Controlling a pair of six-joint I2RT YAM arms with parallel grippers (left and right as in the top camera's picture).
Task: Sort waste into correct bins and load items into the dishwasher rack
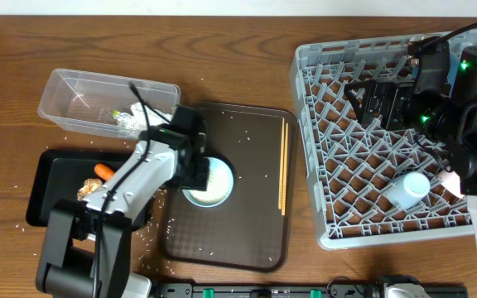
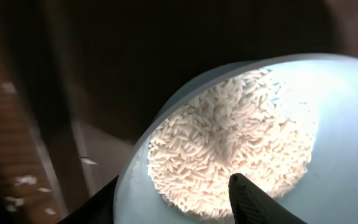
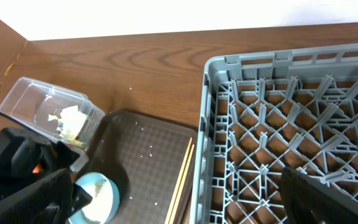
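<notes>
A brown wooden table with long, darker grain lines is seen filling the overhead view from edge to edge. In the right wrist view its far edge is met by a plain white wall. The tabletop is lit brightly and evenly, and only short, soft shadows are cast upon it. In the left wrist view a blurred, dimly lit strip of the same wood is shown at the left.

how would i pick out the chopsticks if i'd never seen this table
Find the brown tray in the middle of the table, just left of the big grey rack. The chopsticks lie along the tray's right edge: a pair of thin, pale wooden sticks, the only long straight things on it.
</notes>
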